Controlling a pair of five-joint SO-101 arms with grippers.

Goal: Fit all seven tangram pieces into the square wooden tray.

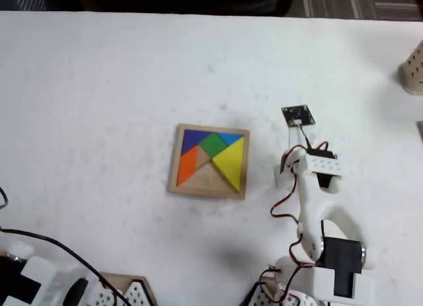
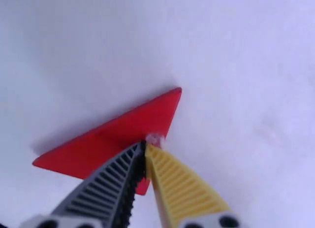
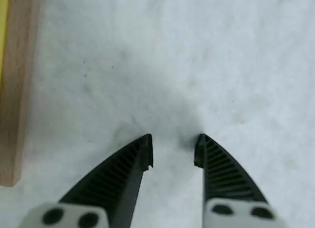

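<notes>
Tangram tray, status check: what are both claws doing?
Left gripper shut on red triangle. Right gripper open beside tray. Tray partly filled, bare wood showing.

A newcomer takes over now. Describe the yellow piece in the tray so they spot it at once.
Find the square wooden tray in the middle of the white table. Inside it, on the side nearest the right arm, lies the yellow triangle. It is the only yellow piece, and larger than the green piece and the light blue piece it borders.
</notes>
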